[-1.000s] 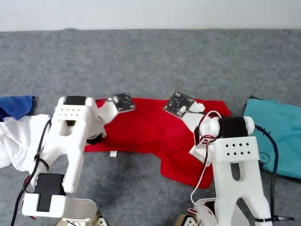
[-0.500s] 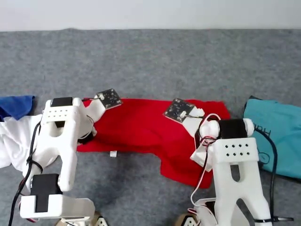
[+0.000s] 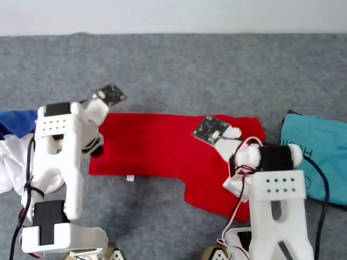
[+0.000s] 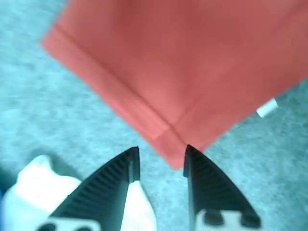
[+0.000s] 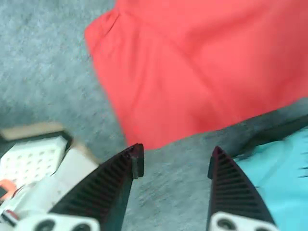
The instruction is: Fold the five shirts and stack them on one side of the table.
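A red shirt (image 3: 157, 149) lies spread flat across the middle of the grey table, with one flap (image 3: 217, 195) sticking out toward the near edge. My left gripper (image 4: 161, 158) is open and hovers over the shirt's near-left corner (image 4: 168, 139), with nothing between its fingers. My right gripper (image 5: 175, 161) is also open and empty, above the bare table just off the red shirt's (image 5: 192, 72) right near edge. In the high view the left arm (image 3: 57, 135) stands at the shirt's left end and the right arm (image 3: 271, 179) at its right end.
A teal shirt (image 3: 320, 157) lies at the right edge of the table and appears beside the right gripper (image 5: 284, 178). A white shirt (image 3: 11, 162) and a blue shirt (image 3: 19, 122) lie bunched at the left. The far half of the table (image 3: 179, 70) is bare grey cloth.
The left arm has moved slightly left at the shirt's left end. The right arm has moved slightly right. The red shirt now lies uncovered and flat.
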You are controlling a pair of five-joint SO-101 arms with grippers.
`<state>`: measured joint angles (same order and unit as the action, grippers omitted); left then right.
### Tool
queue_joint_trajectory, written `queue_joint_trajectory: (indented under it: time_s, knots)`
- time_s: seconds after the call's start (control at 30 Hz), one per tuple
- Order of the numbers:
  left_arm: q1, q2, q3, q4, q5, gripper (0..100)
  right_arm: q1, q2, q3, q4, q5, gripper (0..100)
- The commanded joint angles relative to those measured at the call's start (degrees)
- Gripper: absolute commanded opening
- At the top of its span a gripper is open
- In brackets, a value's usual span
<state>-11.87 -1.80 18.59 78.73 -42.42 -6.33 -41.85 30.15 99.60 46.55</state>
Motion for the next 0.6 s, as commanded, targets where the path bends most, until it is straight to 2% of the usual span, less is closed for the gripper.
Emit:
queue_joint_trajectory:
  time_s: [0.0, 0.1, 0.2, 0.37, 0.57]
  knots:
    - [-0.4, -2.5, -6.2, -1.2, 7.0, 15, 0.7, -0.3, -4.6, -7.2, 0.3, 22.1]
    - [0.7, -2.1, -6.8, -6.7, 15.7, 11, 0.5, 3.8, -4.4, -17.8, -1.8, 11.7]
    - [3.2, -1.1, -5.6, -10.8, 20.0, 2, 0.7, 10.4, -4.7, -27.0, -6.1, 0.2]
    - [6.9, 5.6, -5.7, -10.3, 24.3, 1, 0.7, 16.5, -5.9, -29.1, -12.7, 0.9]
    - [12.5, 5.4, -7.3, -5.7, 24.5, 1, 4.7, 10.9, -8.3, -25.3, -17.8, 1.0]
